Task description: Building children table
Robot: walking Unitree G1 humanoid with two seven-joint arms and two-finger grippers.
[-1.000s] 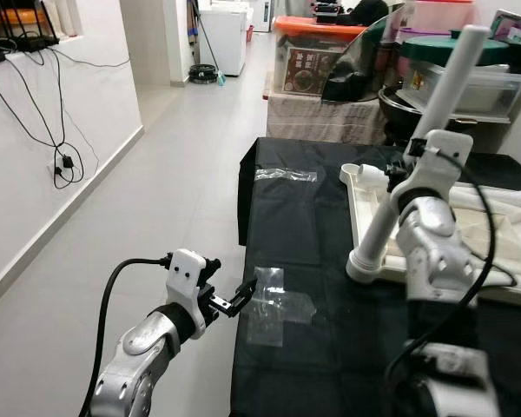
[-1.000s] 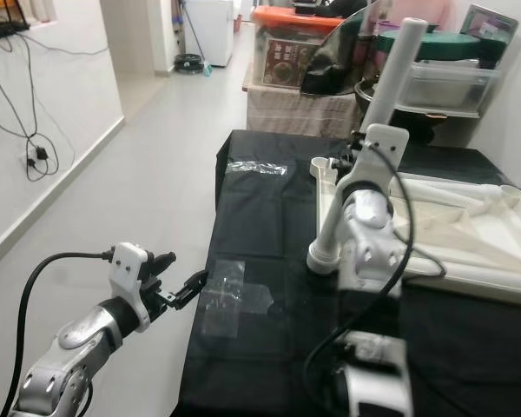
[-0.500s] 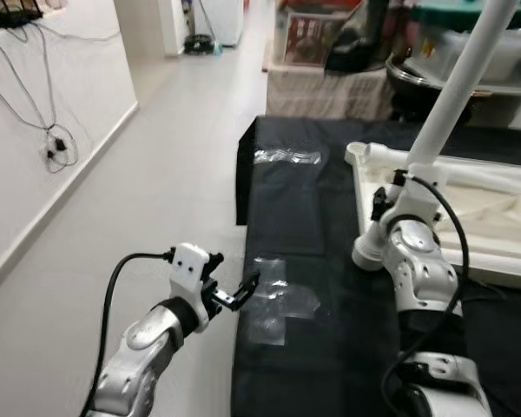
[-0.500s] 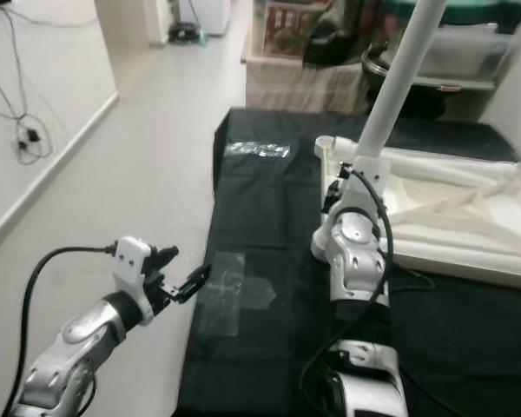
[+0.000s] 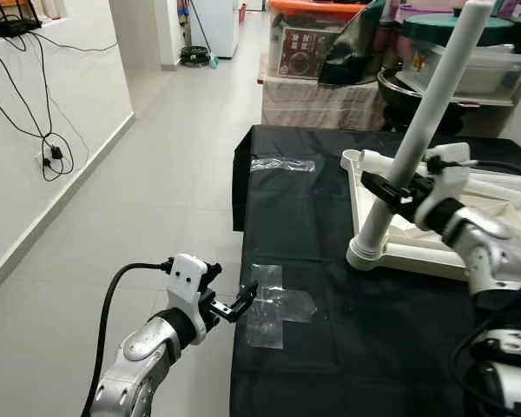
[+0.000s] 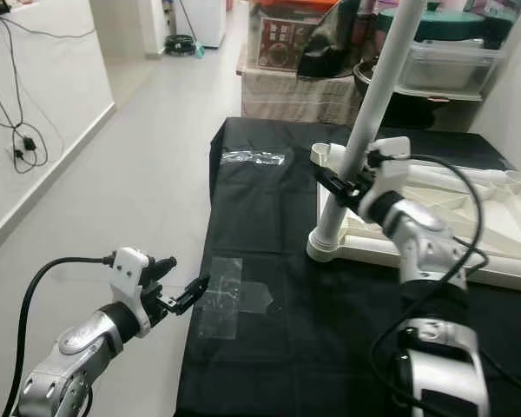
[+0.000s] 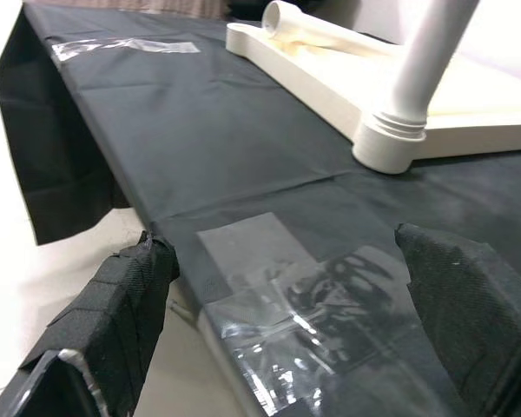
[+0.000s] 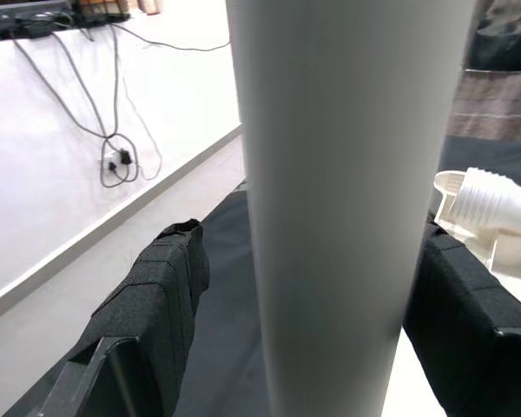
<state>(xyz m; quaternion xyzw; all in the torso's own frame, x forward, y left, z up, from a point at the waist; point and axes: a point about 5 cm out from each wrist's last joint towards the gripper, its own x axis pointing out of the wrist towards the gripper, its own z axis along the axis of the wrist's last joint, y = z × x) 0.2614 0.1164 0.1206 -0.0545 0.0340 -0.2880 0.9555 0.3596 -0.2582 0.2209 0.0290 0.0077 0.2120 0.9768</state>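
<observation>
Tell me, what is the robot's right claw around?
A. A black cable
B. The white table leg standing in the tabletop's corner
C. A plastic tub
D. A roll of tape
B: the right claw has its black fingers on either side of the upright white table leg.

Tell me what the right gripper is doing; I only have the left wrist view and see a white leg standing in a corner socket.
Observer: The right gripper is around that white leg partway up, one black finger on each side of it.
Operator: Report whether the fingers are touching it.
Observer: The right wrist view shows a gap on the left side, so it looks open.
Operator: Say where the leg points.
Observer: It leans away from the robot and toward its right, rising from the near left corner of the upside-down tabletop.
Operator: Place my left gripper.
Observer: The left gripper is open at the near left edge of the black cloth, beside the clear tape patch.
</observation>
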